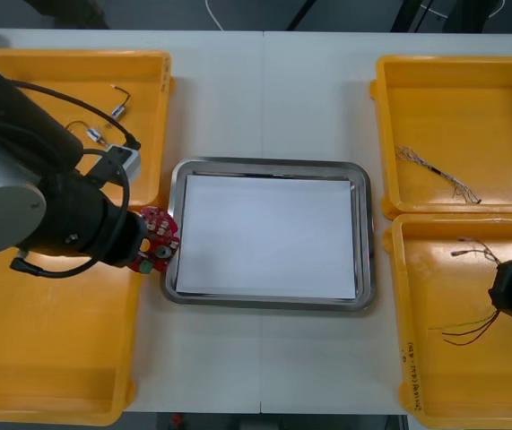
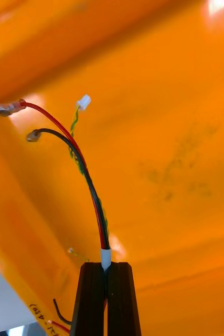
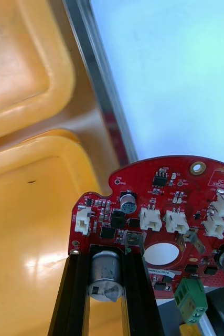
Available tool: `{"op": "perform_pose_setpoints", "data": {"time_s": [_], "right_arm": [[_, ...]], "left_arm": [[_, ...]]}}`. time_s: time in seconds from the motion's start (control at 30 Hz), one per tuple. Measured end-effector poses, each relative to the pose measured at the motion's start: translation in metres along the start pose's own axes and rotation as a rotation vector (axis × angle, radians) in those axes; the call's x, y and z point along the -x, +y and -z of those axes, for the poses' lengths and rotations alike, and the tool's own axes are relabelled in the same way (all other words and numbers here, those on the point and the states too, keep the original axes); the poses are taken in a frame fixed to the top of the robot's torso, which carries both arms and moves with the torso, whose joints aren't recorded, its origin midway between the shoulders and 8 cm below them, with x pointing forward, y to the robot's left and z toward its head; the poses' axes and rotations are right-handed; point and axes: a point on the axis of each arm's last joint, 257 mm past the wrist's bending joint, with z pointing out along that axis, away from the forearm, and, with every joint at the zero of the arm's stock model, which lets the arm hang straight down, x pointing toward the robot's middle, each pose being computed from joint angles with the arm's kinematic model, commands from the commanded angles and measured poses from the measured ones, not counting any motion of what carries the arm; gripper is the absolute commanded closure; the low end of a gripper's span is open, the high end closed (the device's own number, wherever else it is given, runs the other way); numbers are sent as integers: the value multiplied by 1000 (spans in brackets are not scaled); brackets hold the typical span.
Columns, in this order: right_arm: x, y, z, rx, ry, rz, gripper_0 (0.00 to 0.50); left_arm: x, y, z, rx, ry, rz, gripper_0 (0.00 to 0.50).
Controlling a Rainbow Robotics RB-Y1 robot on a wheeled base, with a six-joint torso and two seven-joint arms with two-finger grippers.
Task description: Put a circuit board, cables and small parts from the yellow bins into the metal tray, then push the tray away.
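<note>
1. The left claw (image 3: 106,255) is clamped on the round red circuit board (image 1: 158,239). Its two black fingers (image 3: 70,294) stand either side of a silver cylinder on the board's near edge.
2. The board juts out past the fingertips. In the front view it hangs across the left rim of the metal tray (image 1: 264,164), towards the tray's near corner, just beside the near left yellow bin (image 1: 49,358).
3. In the left wrist view the board's far edge reaches over the tray's white inside. I can't tell whether the board touches the rim.
4. The right claw (image 2: 106,266) is above the near right yellow bin (image 1: 471,390). Its fingers are pressed nearly together on the white sleeve of a red, black and yellow-green cable (image 2: 88,184).
5. The cable curves out from between the fingertips and fans out beyond them. The red and black wires end in small metal tips, and the thin yellow-green one ends in a white plug.
6. The far left yellow bin (image 1: 76,63) holds short black cables with metal ends (image 1: 118,109).
7. The far right yellow bin (image 1: 462,81) holds one thin twisted cable (image 1: 435,170).
8. The tray sits in the middle of the counter (image 1: 264,81), between the bins.
</note>
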Motion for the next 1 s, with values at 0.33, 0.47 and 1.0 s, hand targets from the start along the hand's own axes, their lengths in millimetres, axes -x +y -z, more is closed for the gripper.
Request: {"op": "perform_pose_setpoints", "data": {"time_s": [0.33, 0.47, 1.0], "right_arm": [[25, -9, 33, 6, -46, 283, 500], [34, -11, 45, 8, -60, 310, 500], [48, 3, 89, 6, -47, 622, 500]], "left_arm": [[-12, -39, -17, 8, 50, 119, 497], [-15, -52, -29, 17, 46, 73, 497], [6, -70, -93, 37, 31, 84, 495]]}}
